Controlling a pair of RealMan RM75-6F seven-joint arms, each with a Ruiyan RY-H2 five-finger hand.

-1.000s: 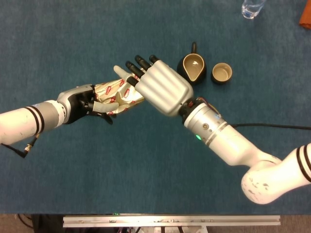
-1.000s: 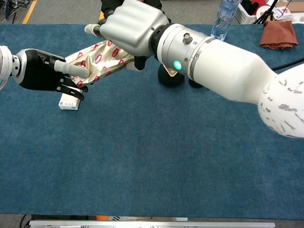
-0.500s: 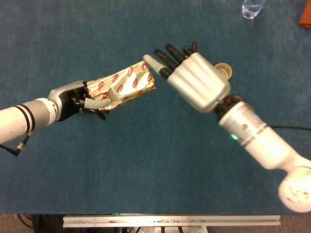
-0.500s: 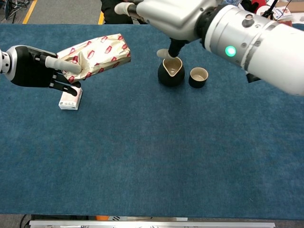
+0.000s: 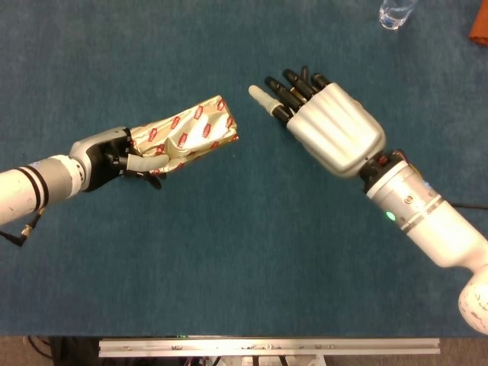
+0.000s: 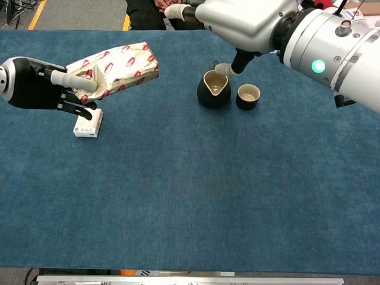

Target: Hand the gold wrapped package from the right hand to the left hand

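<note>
The gold wrapped package (image 5: 185, 137) (image 6: 119, 68), printed with red labels, is held above the table by my left hand (image 5: 114, 158) (image 6: 44, 89), which grips its left end with the thumb across the wrapper. My right hand (image 5: 324, 118) (image 6: 237, 18) hangs to the right of the package, a clear gap between them, with its fingers spread and nothing in it.
A black pitcher (image 6: 213, 90) and a small black cup (image 6: 247, 97) stand on the blue table under my right hand. A small white box (image 6: 87, 123) lies below my left hand. A water bottle (image 5: 396, 13) stands at the far edge and a brown cloth (image 5: 479, 27) at the far right corner.
My right hand let go of the package and drew away to the right. My left hand keeps the package and has shifted it slightly left.
</note>
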